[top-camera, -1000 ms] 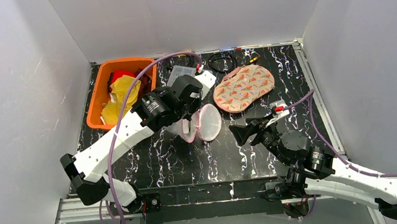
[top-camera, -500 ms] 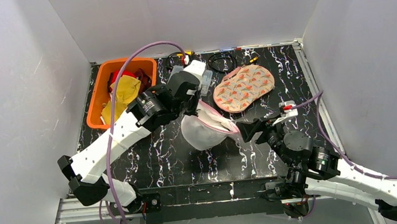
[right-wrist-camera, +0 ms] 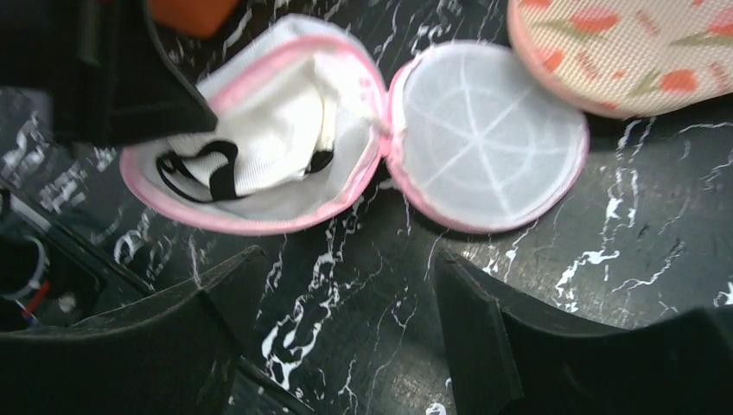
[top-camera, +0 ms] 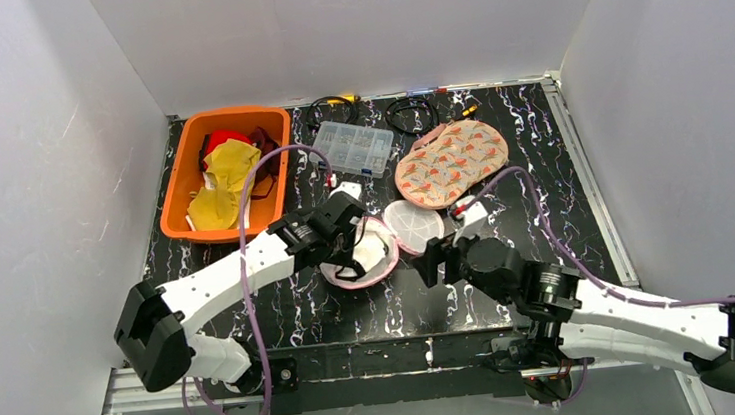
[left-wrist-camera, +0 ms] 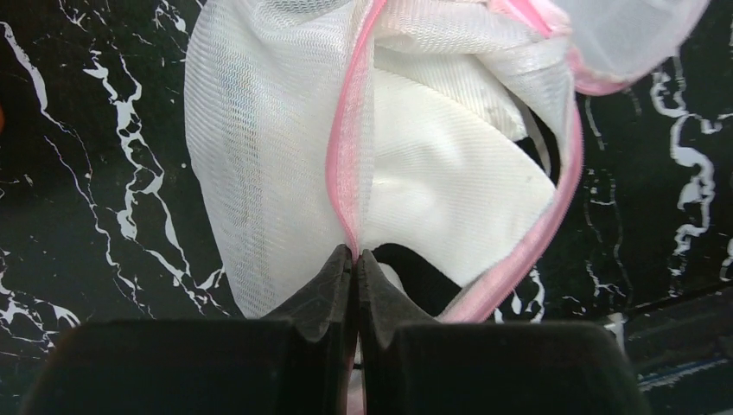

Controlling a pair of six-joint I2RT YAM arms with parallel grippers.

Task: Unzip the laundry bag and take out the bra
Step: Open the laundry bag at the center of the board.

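Left arm and right arm of matching build, white moulded link shells, black cylindrical joint housings, lilac cable running loose along each arm, small red-and-white fitting at each wrist, matte black wedge-shaped fingers, tips blunt.

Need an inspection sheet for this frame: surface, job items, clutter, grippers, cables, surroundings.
Surface: black marble-pattern table with white veins.
Job's things: round white mesh laundry bag with pink zip trim, unzipped, lid flopped open; white bra with black straps lies inside.
Clutter: orange plastic bin of yellow and red cloth; clear compartment box; floral oval fabric pouch; coiled black cords at the back edge.
Grippers: left gripper shut on the bag's pink rim; right gripper open beside the bag, holding nothing.
Cables: purple cables loop along both arms.
Surroundings: plain white walls.
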